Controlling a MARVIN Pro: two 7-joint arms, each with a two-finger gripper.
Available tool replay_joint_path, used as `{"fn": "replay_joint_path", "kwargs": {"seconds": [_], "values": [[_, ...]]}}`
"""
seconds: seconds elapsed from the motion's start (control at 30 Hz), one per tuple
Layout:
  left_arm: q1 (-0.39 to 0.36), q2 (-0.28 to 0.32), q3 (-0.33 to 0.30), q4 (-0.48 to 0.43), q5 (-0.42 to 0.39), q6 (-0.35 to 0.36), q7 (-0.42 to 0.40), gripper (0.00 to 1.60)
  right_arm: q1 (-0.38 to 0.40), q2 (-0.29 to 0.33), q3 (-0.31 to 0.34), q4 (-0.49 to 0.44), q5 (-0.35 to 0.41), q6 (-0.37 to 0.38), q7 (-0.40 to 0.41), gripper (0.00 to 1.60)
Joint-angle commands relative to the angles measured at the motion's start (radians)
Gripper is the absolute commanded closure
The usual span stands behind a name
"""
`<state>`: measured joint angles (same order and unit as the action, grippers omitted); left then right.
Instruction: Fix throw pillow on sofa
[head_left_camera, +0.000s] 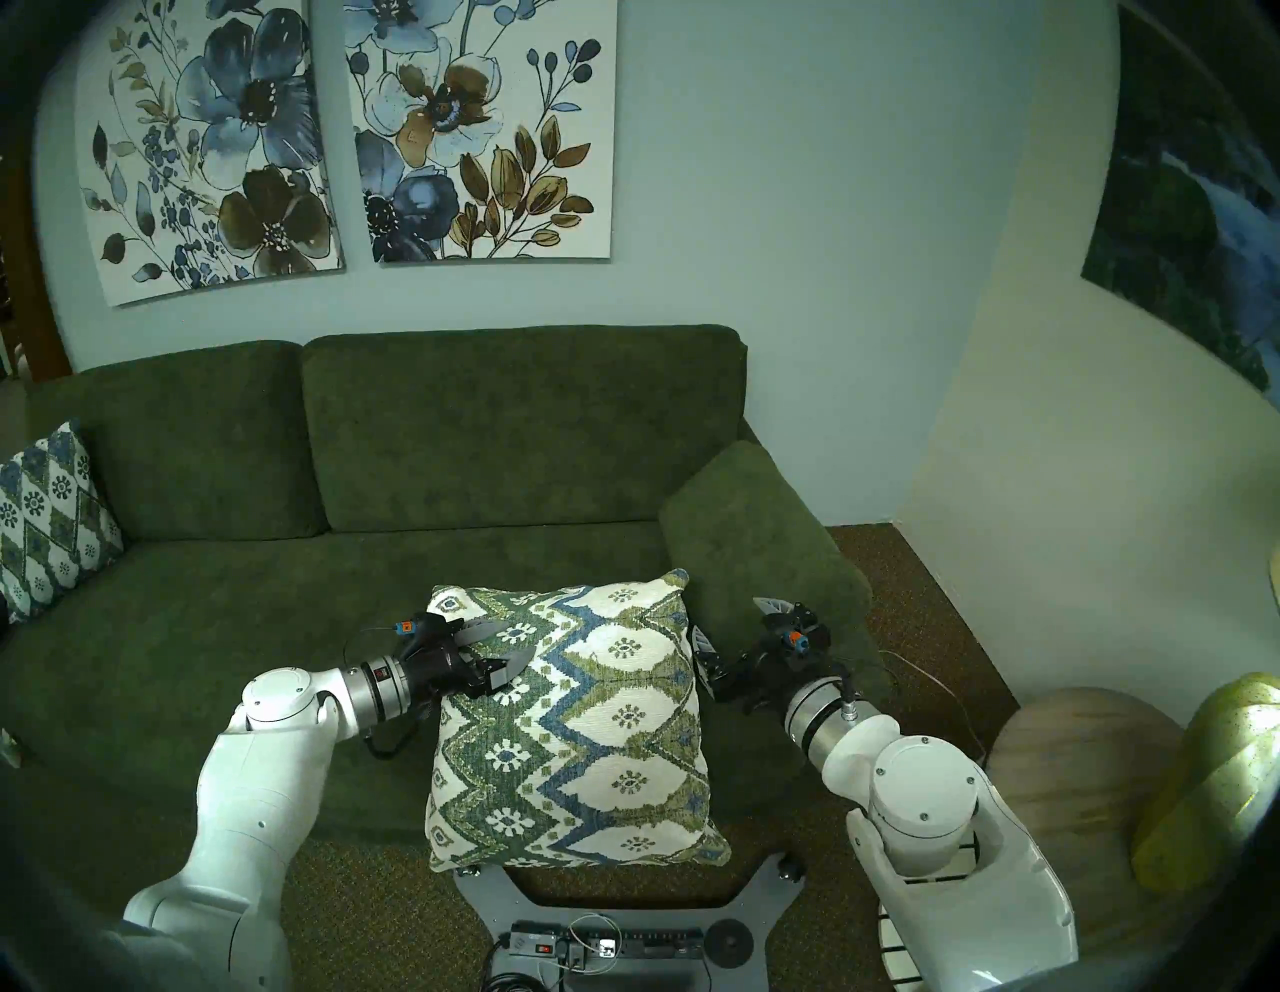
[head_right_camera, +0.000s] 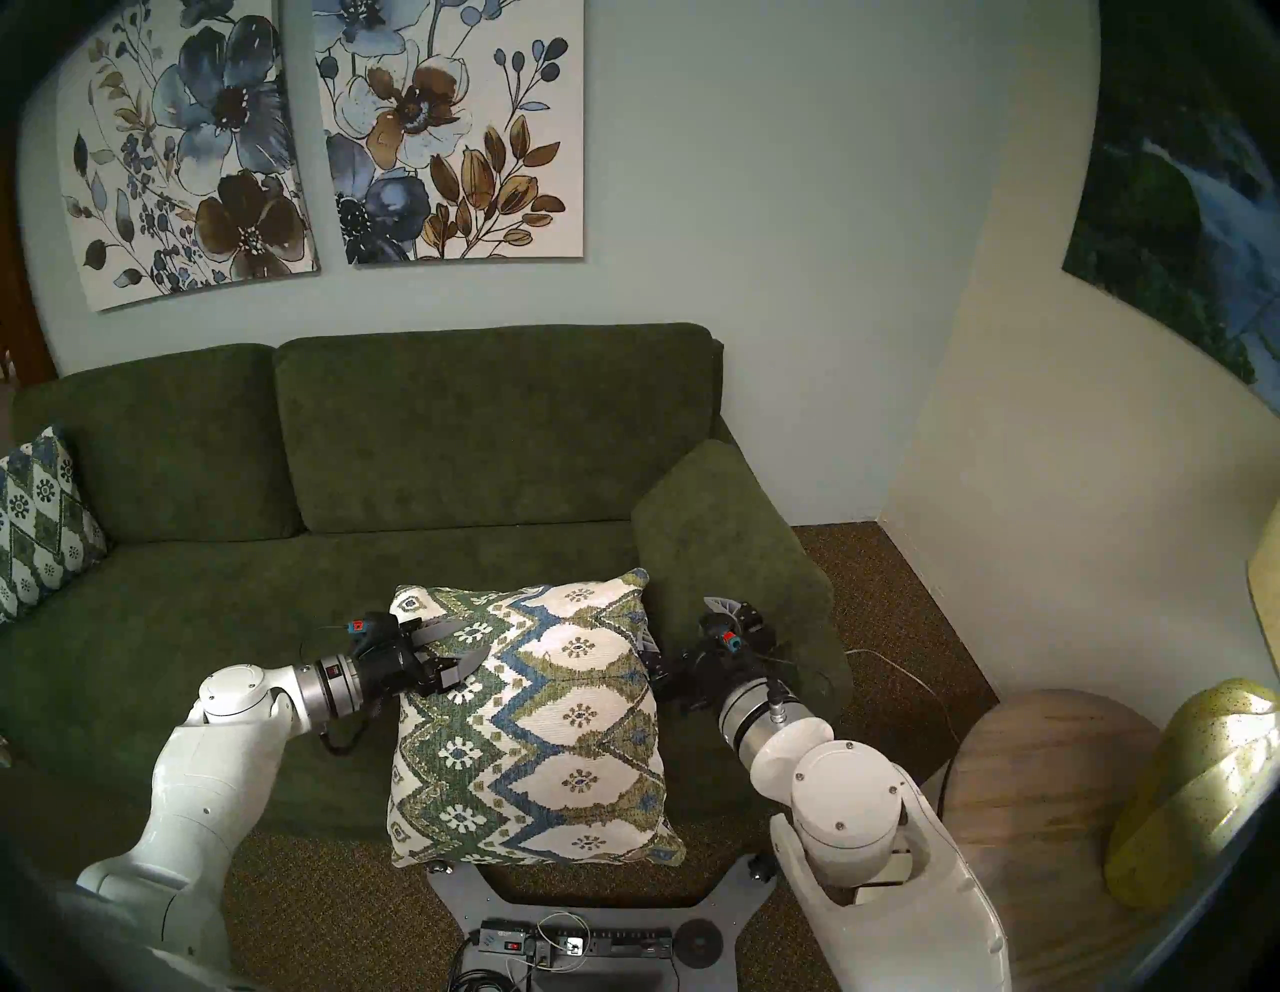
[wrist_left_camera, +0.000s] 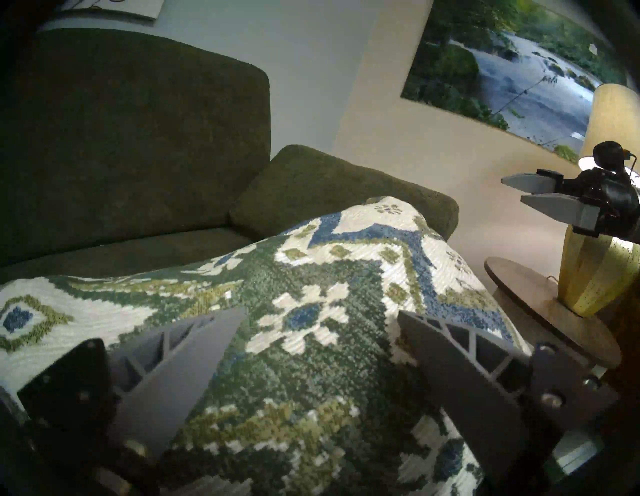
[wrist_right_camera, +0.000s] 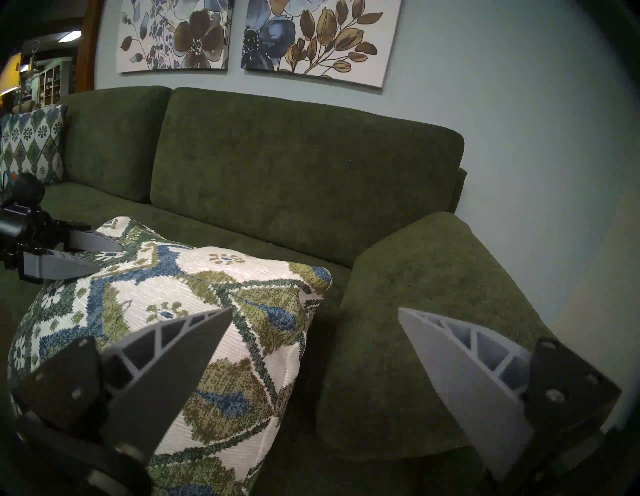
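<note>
The throw pillow (head_left_camera: 589, 727) lies flat on the seat of the dark green sofa (head_left_camera: 485, 443), close to the padded armrest (head_left_camera: 755, 540). Its near edge hangs over the seat's front. My left gripper (head_left_camera: 521, 641) is open over the pillow's far left part, and the wrist view shows woven fabric (wrist_left_camera: 311, 346) bulging between its fingers. My right gripper (head_left_camera: 727, 620) is open at the pillow's right edge. In its wrist view one finger is over the pillow (wrist_right_camera: 194, 294) and the other over the armrest (wrist_right_camera: 433, 311). Neither gripper holds anything.
A similar cushion with a diamond lattice (head_left_camera: 48, 519) leans at the sofa's far left end. A round wooden side table (head_left_camera: 1080, 762) with a yellow lamp base (head_left_camera: 1212, 783) stands right of my right arm. My base with a power strip (head_left_camera: 609, 935) sits on brown carpet below the pillow.
</note>
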<state>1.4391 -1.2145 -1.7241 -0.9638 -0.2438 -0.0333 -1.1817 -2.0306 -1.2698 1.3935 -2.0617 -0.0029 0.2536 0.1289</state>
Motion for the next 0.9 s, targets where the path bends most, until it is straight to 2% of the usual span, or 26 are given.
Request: {"fn": "replay_joint_path", "kwargs": {"seconds": [0.0,0.17,0.3,0.6,0.87], "values": [[-0.087,0.028,-0.007,0.084,-0.011,-0.015,-0.029,0.00,0.004,-0.001,-0.001,-0.017,0.000,-0.001,0.000,0.00],[-0.140,0.049,-0.011,0.152,-0.019,-0.015,-0.054,0.00,0.004,-0.001,-0.001,-0.017,0.001,-0.001,0.000,0.00],[-0.177,0.081,-0.014,0.205,-0.033,-0.007,-0.116,0.00,0.004,0.000,-0.002,-0.016,0.001,-0.001,0.000,0.00],[-0.188,0.107,-0.015,0.241,-0.045,-0.010,-0.207,0.00,0.004,0.000,-0.002,-0.017,0.001,-0.001,-0.001,0.00],[-0.184,0.110,0.003,0.298,-0.024,-0.078,-0.247,0.00,0.004,0.001,-0.002,-0.018,0.002,0.000,-0.002,0.00]]}}
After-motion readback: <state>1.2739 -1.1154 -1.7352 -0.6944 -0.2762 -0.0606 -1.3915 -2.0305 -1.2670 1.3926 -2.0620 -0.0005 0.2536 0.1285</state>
